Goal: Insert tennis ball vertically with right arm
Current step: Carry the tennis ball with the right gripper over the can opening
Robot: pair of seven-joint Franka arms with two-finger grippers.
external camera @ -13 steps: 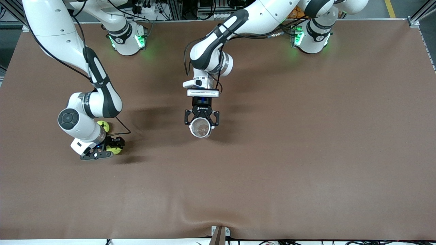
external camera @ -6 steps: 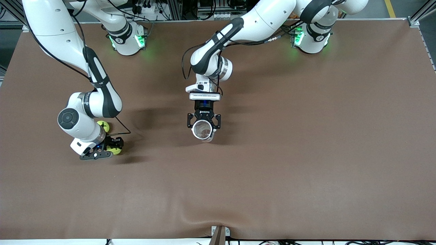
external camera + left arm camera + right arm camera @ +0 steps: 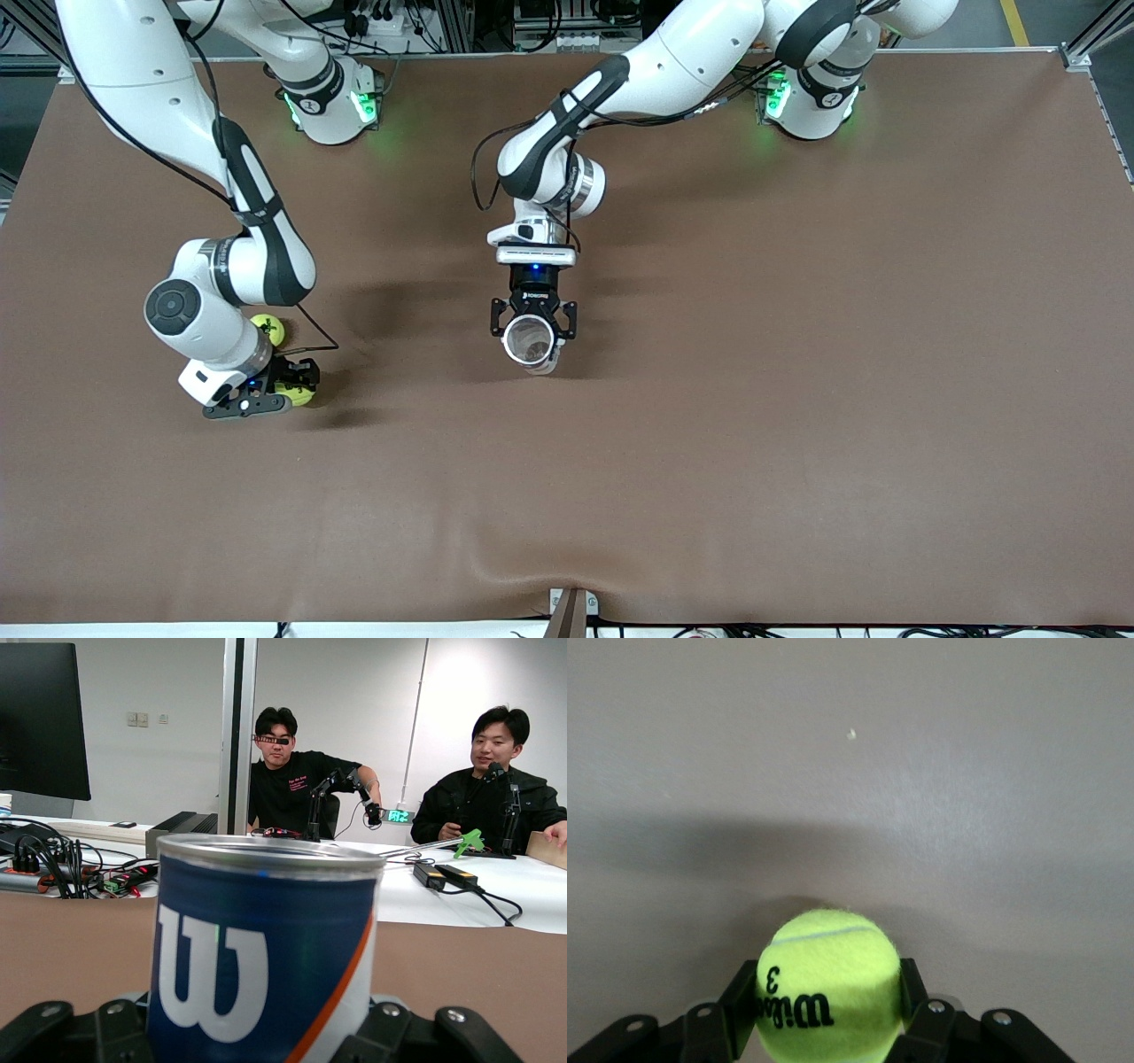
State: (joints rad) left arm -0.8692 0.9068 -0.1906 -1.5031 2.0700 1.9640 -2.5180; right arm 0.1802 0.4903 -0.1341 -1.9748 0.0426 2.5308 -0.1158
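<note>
My right gripper (image 3: 295, 389) is shut on a yellow-green tennis ball (image 3: 301, 394), low at the table near the right arm's end. In the right wrist view the ball (image 3: 828, 979) fills the gap between the black fingers (image 3: 741, 1001). A second tennis ball (image 3: 268, 329) lies on the table, partly hidden under the right arm's wrist. My left gripper (image 3: 532, 330) is shut on a ball can (image 3: 529, 342) near the table's middle, its open mouth facing up. The left wrist view shows the can's blue label (image 3: 257, 966) with a white W, clamped between the fingers (image 3: 399, 1036).
A brown mat (image 3: 709, 425) covers the whole table. A metal bracket (image 3: 571, 607) sits at the edge nearest the front camera. Both arm bases (image 3: 332, 106) stand along the table's edge farthest from the front camera.
The right gripper has shut on the tennis ball. The left arm has shifted the can slightly toward the front camera and lowered it, so its mouth looks smaller.
</note>
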